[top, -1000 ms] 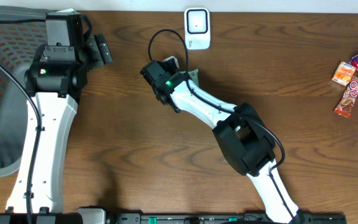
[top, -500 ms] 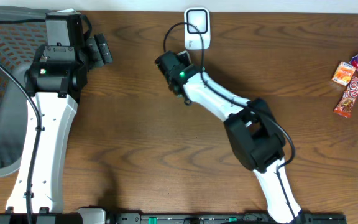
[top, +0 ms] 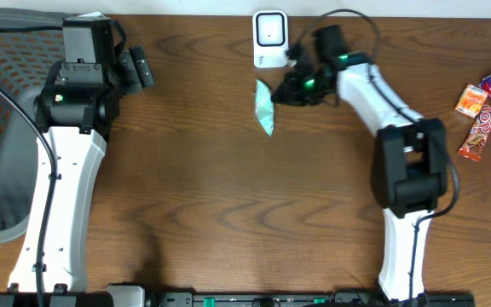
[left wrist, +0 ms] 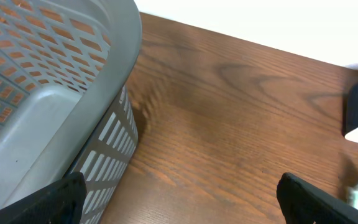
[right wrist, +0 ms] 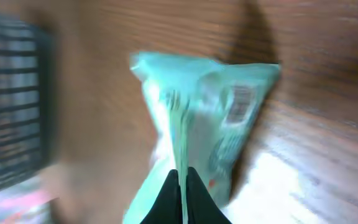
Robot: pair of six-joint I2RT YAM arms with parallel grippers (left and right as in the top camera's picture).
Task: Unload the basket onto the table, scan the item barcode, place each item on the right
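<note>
We see one teal plastic pouch [top: 265, 107] near one white square scanner [top: 270, 38], pinched by the right gripper [right wrist: 180, 193]; left gripper [left wrist: 179, 186] spread wide beside one grey slotted basket [left wrist: 42, 112].

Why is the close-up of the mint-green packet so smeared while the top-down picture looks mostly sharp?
Right wrist view: packet and tabletop are streaked, probably motion blur; the barcode is unreadable. Overhead view: sharp except for the blurred right gripper and forearm, evenly lit. Left wrist view: crisp, softening at its right edge.
</note>
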